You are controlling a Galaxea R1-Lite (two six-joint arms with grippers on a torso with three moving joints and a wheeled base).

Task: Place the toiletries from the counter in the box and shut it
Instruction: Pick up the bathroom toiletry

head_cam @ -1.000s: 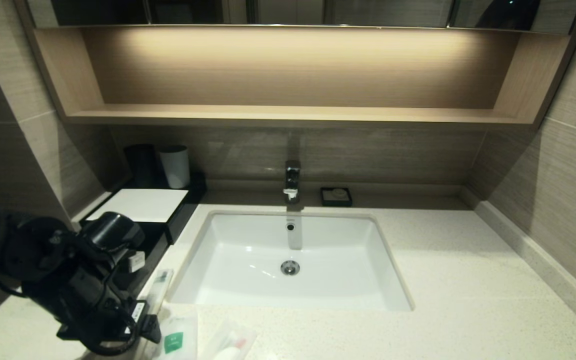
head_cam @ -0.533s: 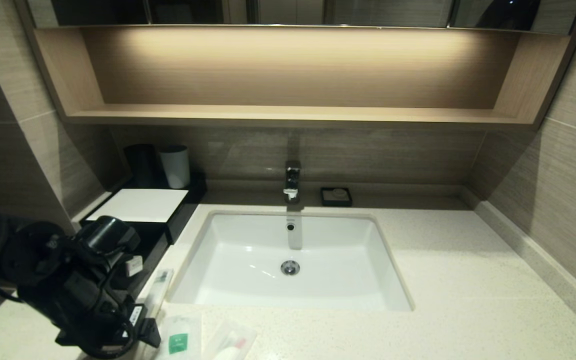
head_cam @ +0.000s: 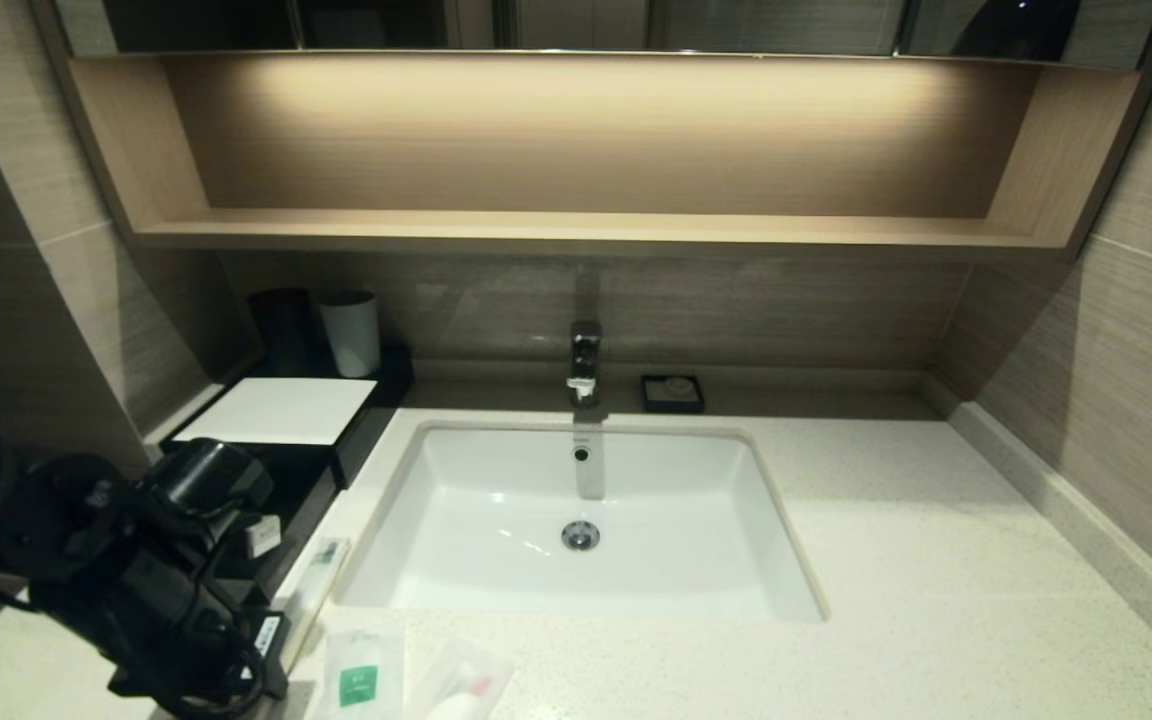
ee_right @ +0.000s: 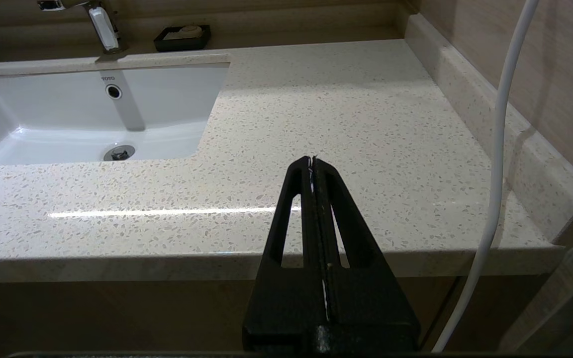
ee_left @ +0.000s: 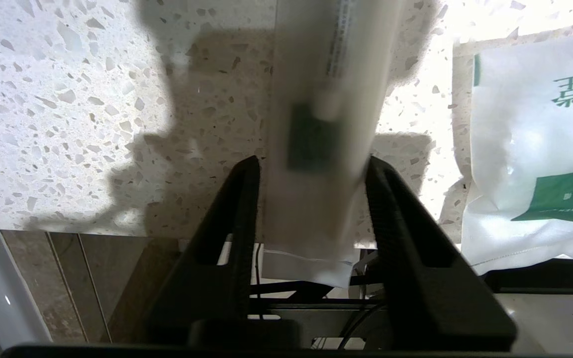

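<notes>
My left gripper is at the counter's front left corner. Its jaws stand either side of a long thin toothbrush pack and are closing on its near end, which sticks out past the counter's edge. In the head view that pack runs along the sink's left edge. A flat sachet with a green label lies just right of it, and a packet with a pink-red mark lies beside that. The black box with the white top stands behind the left arm. My right gripper is shut and empty at the front right edge.
The white sink with its tap fills the middle of the counter. A black tumbler and a white tumbler stand behind the box. A small black dish sits by the back wall. A white cable hangs at the right.
My left gripper has shifted a little to the left, and the near end of the toothbrush pack has swung left with it. The right arm has not moved.
</notes>
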